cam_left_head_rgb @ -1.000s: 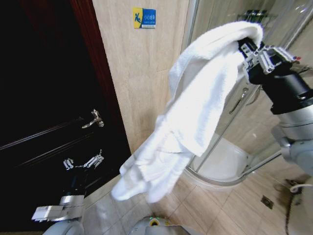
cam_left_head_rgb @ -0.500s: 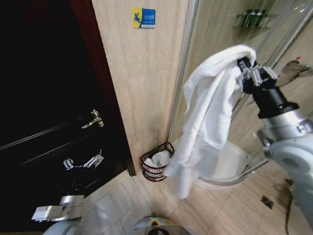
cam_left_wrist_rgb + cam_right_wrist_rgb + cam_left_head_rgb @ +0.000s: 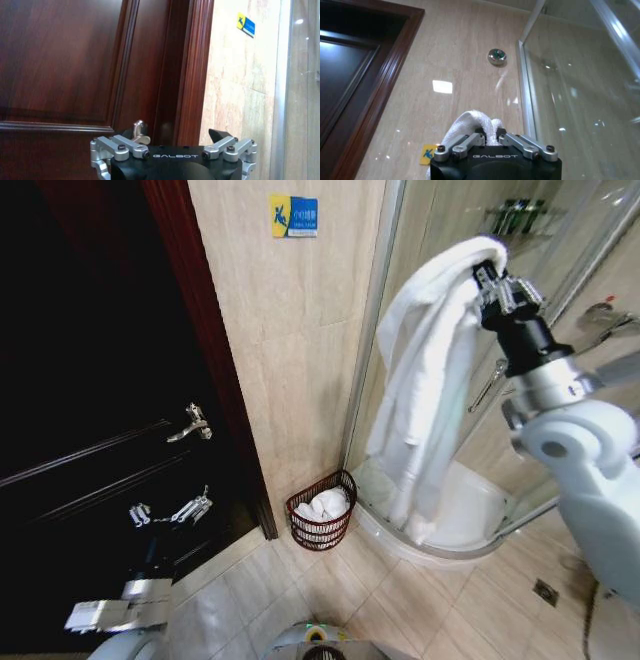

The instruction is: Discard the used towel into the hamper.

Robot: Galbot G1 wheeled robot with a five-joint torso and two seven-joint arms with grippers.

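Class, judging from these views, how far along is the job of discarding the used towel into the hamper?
Done: the right gripper has the towel clamped and lifted, hanging by the shower glass. In hand: carrying it; the left gripper is parked low by the door. Left: bringing the towel over the hamper on the floor, which already holds white cloth, and releasing it.

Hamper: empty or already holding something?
Not empty. The hamper stands upright on the floor with white cloth inside; the towel hangs from the right end effector.

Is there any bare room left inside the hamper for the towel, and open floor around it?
The hamper already holds white cloth, filling it nearly to the rim. Bare floor tiles lie in front; the door frame and shower base crowd its sides. The right gripper holds the towel high.
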